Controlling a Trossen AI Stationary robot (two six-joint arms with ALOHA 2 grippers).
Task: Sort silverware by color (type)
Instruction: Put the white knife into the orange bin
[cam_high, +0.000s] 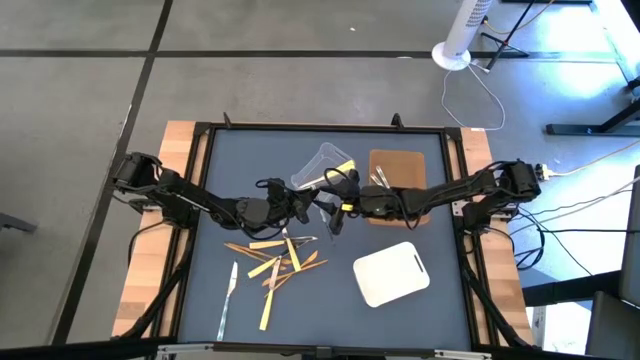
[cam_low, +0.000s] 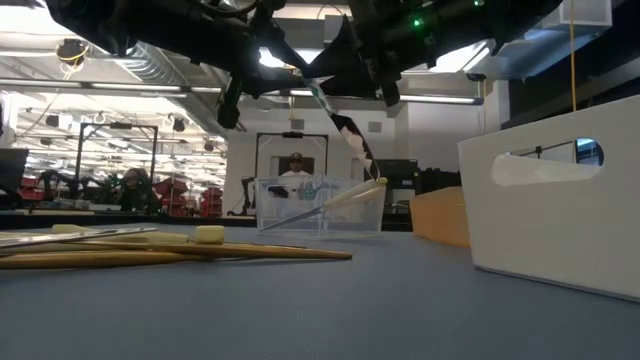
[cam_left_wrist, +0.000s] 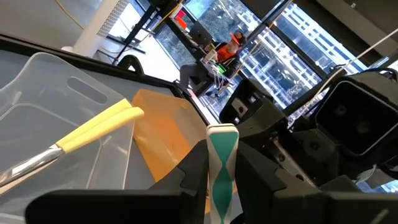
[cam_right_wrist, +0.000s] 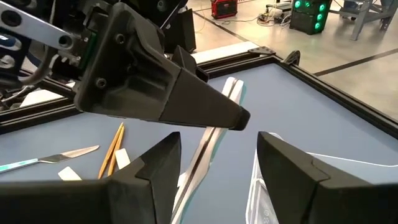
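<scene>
Blue-grey matting covers the table (cam_high: 200, 300), framed in black, with a workshop beyond it.

At the far left, the left arm reaches in toward the middle. In front of it, near the front edge, lies a long silver piece with a teal handle (cam_high: 228, 290). Just right of that is a loose pile of silverware (cam_high: 275, 258), pale yellow and orange-brown sticks crossing each other on the mat.

Over the centre, above the pile, the left gripper (cam_high: 300, 207) is clamped narrowly on 1 utensil with a teal-and-white handle (cam_left_wrist: 222, 168). In the low view this utensil (cam_low: 318, 97) hangs tilted in the air, clear of the mat. The right gripper (cam_right_wrist: 219, 138) meets it there. Its 2 fingers (cam_right_wrist: 155, 168) stand wide, 1 on each side of the utensil's shaft and not touching it, so only the left claw holds the piece.

Behind the 2 grippers sits the clear plastic tub (cam_high: 322, 158), and a yellow-handled utensil (cam_left_wrist: 99, 127) leans against its wall. Right of the tub is the brown tray (cam_high: 412, 165), which holds a few silver pieces (cam_high: 380, 178). Nearer the front, the white tray (cam_high: 392, 272) lies on the mat. The right arm comes in from the far right edge.
</scene>
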